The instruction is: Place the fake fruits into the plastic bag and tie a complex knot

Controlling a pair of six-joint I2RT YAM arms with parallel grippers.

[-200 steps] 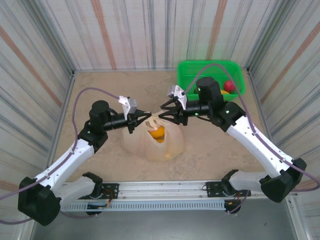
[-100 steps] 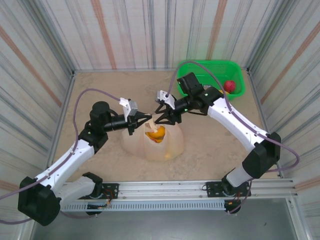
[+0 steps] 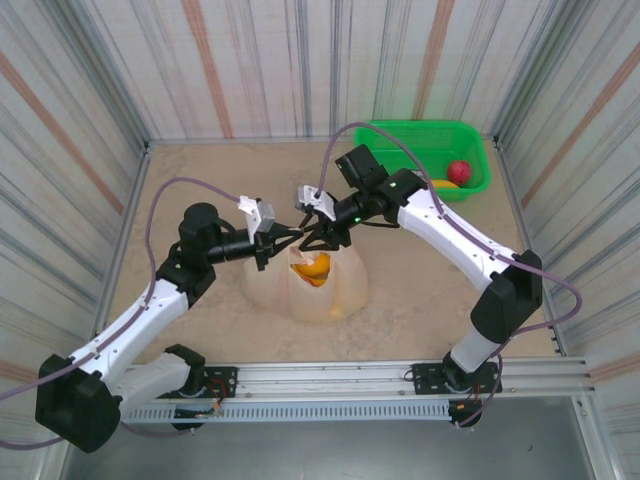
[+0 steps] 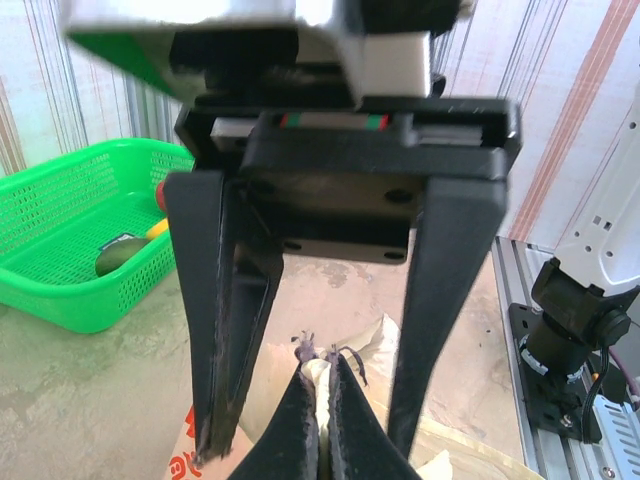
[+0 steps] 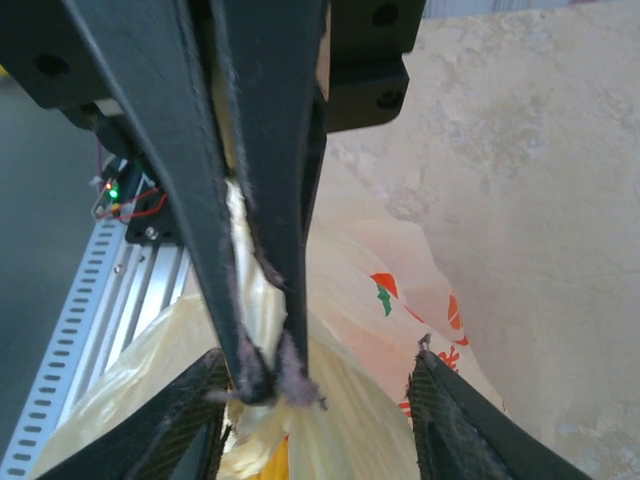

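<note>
The cream plastic bag (image 3: 310, 288) sits mid-table with an orange-yellow fake fruit (image 3: 315, 268) showing in its mouth. My left gripper (image 3: 288, 240) is shut on a bunched strip of the bag's handle above the opening; in the left wrist view the cream plastic is pinched between its tips (image 4: 322, 375). My right gripper (image 3: 312, 236) is open, its black fingers (image 4: 220, 330) straddling the left fingertips. In the right wrist view the right gripper (image 5: 318, 352) spans the pinched handle and the bag (image 5: 380, 350), empty. The knot is out of view.
A green basket (image 3: 420, 140) stands at the back right with a red fruit (image 3: 459, 172) and a yellow one (image 3: 440, 184) in it. Striped walls close in three sides. The aluminium rail (image 3: 330, 385) runs along the near edge.
The right arm has swung left across the bag, bringing its open jaws around the left gripper's tips. The left gripper has held still, shut on the handle.
</note>
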